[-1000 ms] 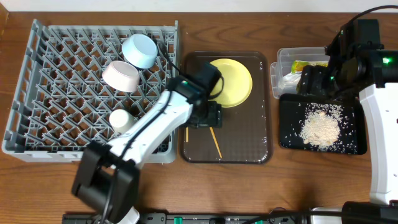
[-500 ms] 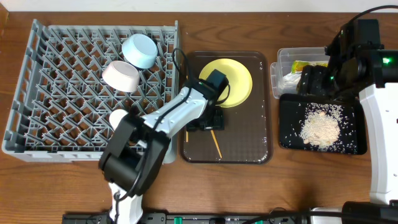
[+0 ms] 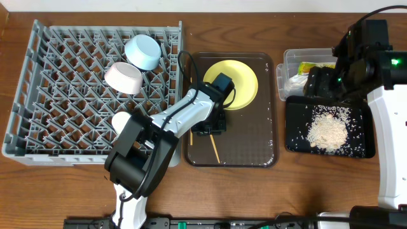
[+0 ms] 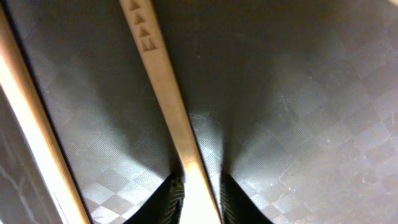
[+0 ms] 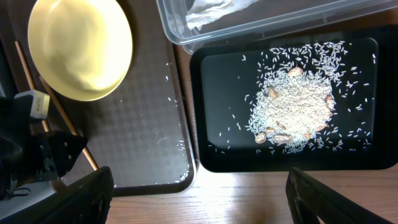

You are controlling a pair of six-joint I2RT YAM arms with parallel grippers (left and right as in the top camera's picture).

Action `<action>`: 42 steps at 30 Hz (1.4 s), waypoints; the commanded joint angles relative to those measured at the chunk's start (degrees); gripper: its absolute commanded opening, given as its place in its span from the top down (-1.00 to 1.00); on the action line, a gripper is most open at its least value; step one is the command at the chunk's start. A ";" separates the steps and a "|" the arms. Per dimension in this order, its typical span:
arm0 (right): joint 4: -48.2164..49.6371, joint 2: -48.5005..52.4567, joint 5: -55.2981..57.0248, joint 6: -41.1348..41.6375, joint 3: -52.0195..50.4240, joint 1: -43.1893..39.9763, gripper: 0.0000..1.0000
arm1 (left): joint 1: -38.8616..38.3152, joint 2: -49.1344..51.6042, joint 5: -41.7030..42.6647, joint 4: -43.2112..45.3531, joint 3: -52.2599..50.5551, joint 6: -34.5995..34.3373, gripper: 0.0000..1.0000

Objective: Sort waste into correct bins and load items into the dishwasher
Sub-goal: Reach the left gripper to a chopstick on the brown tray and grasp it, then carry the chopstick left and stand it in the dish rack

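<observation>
Wooden chopstick (image 4: 165, 93) between closing fingers; L arm (image 3: 181, 117) stretched low.

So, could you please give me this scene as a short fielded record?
left gripper: closing on one thin wooden chopstick on the dark brown serving tray
right gripper: open, empty, near the glossy black tray
round yellow plate: on the serving tray
grey plastic dish rack: light blue bowl, white bowl, small white cup
black tray: whitish rice scraps
clear plastic tub: green-and-yellow snack wrapper
</observation>
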 commanded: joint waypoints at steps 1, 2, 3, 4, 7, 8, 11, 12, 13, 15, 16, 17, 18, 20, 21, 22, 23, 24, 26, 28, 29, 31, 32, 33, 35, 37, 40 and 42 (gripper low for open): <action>0.11 0.20 0.70 0.52 0.07 0.44 -0.73 | -0.46 3.02 0.35 -0.24 -0.57 -0.04 0.59; 0.11 0.20 0.70 0.52 0.07 0.44 -0.74 | -0.46 3.02 0.35 -0.28 -0.57 -0.04 0.63; 0.09 0.20 0.70 0.52 0.07 0.44 -0.73 | -0.46 2.99 0.35 -0.28 -0.57 -0.04 0.71; 0.09 0.20 0.68 0.52 0.07 0.44 -0.73 | -0.44 2.97 0.35 -0.24 -0.57 -0.04 0.74; 0.09 0.20 0.68 0.52 0.07 0.44 -0.73 | -0.28 2.78 0.33 -0.24 -0.55 -0.24 0.79; 0.09 0.20 0.68 0.52 0.07 0.44 -0.73 | -0.24 2.73 0.33 -0.24 -0.52 -0.24 0.81; 0.07 0.20 0.68 0.52 0.07 0.44 -0.73 | 0.07 2.32 0.35 -0.26 -0.31 -0.22 0.82; 0.07 0.20 0.68 0.52 0.07 0.44 -0.73 | 0.24 1.97 0.33 -0.26 -0.20 -0.22 0.82; 0.00 0.20 0.70 0.52 0.07 0.44 -0.73 | 0.46 1.51 0.33 -0.26 -0.04 -0.22 0.82; -0.09 0.20 0.68 0.50 0.07 0.44 -0.73 | 1.16 0.24 0.31 -0.50 0.50 -0.17 0.81; -0.11 0.20 0.70 0.52 0.07 0.44 -0.73 | 1.60 -0.61 0.31 -0.66 0.87 -0.17 0.81; -0.11 0.20 0.70 0.50 0.07 0.44 -0.73 | 2.14 -1.66 0.31 -0.85 1.27 -0.17 0.81; -0.11 0.20 0.70 0.52 0.07 0.44 -0.73 | 2.75 -2.91 0.31 -0.94 1.62 0.00 0.81; -0.11 0.20 0.68 0.52 0.07 0.44 -0.73 | 3.82 -5.68 0.33 -0.94 2.10 1.29 0.80; -0.11 0.20 0.68 0.52 0.07 0.44 -0.73 | 4.42 -7.41 0.33 -0.92 2.25 2.56 0.81; -0.11 0.20 0.68 0.52 0.07 0.44 -0.73 | 5.18 -9.97 0.31 -0.94 2.43 5.07 0.83; -0.09 0.20 0.68 0.52 0.07 0.44 -0.73 | 5.81 -12.00 0.31 -0.94 2.43 6.97 0.84; -0.09 0.20 0.70 0.52 0.07 0.44 -0.73 | 6.49 -14.05 0.33 -0.96 2.43 8.50 0.84; -0.07 0.20 0.68 0.52 0.07 0.44 -0.73 | 8.00 -18.03 0.31 -1.07 2.43 12.17 0.84; -0.07 0.20 0.68 0.52 0.07 0.44 -0.73 | 9.88 -21.73 0.28 -1.09 2.43 17.14 0.84; -0.07 0.20 0.68 0.52 0.07 0.44 -0.73 | 10.95 -23.39 0.13 -1.09 2.43 19.71 0.84; -0.07 0.20 0.68 0.52 0.07 0.44 -0.73 | 13.16 -26.03 -2.78 -1.27 2.43 22.56 0.84; -0.07 0.20 0.66 0.55 0.07 0.44 -0.73 | 14.19 -27.06 -4.55 -1.29 2.43 24.02 0.84; -0.07 0.20 0.66 0.55 0.07 0.44 -0.73 | 15.15 -27.71 -5.79 -1.27 2.43 25.44 0.84; -0.07 0.20 0.66 0.55 0.07 0.44 -0.73 | 16.74 -28.17 -6.08 -1.05 2.43 28.04 0.84; -0.07 0.20 0.66 0.55 0.07 0.44 -0.73 | 17.66 -27.74 -6.10 -1.16 2.40 29.75 0.84; -0.04 0.20 0.63 0.55 0.07 0.44 -0.73 | 18.05 -26.12 -6.10 -1.51 2.25 29.92 0.84; -0.04 0.20 0.63 0.55 0.07 0.44 -0.73 | 18.05 -24.70 -6.14 -1.42 2.14 30.12 0.83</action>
